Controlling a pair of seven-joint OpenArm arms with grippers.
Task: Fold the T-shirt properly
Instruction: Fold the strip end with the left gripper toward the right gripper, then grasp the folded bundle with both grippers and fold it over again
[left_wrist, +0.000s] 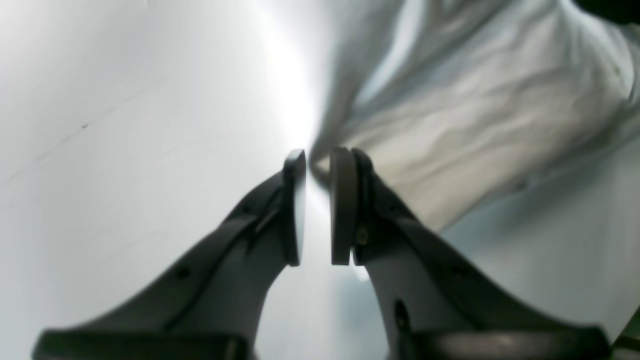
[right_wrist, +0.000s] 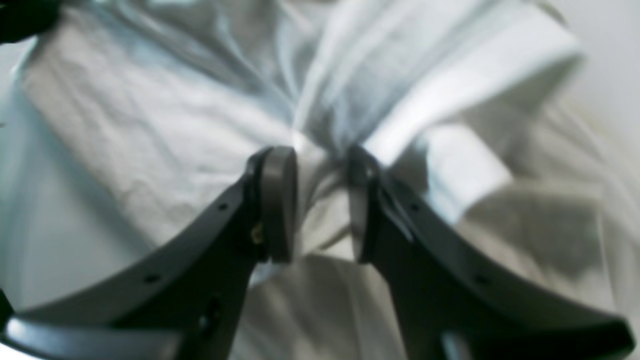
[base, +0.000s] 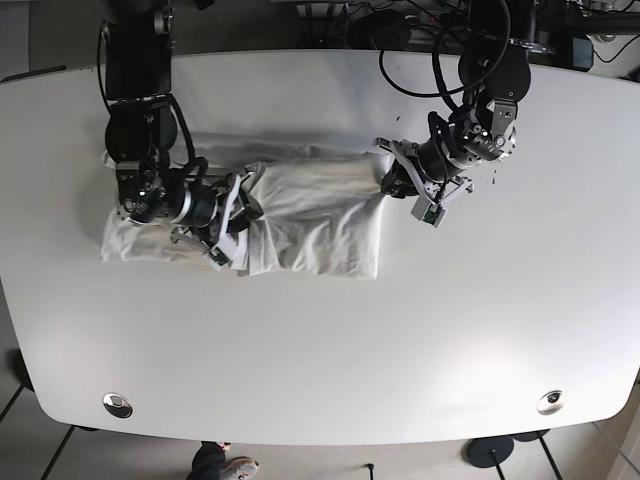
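Observation:
A white T-shirt (base: 310, 220) lies crumpled across the white table (base: 330, 350), bunched in the middle with a flatter part to the left. In the base view my right gripper (base: 238, 215) sits on the shirt's left-middle. The right wrist view shows that gripper (right_wrist: 320, 155) shut on a gathered wad of the T-shirt (right_wrist: 150, 125), with folds running into its fingers. My left gripper (base: 392, 178) is at the shirt's right edge. Its fingers (left_wrist: 345, 210) stand a narrow gap apart, and the T-shirt (left_wrist: 475, 110) hem just reaches the left gripper (left_wrist: 317, 160) tips.
Black cables (base: 420, 40) and both arm bases crowd the table's far edge. Two round metal fittings (base: 117, 404) (base: 549, 402) sit near the front corners. A pair of shoes (base: 225, 465) shows beyond the front edge.

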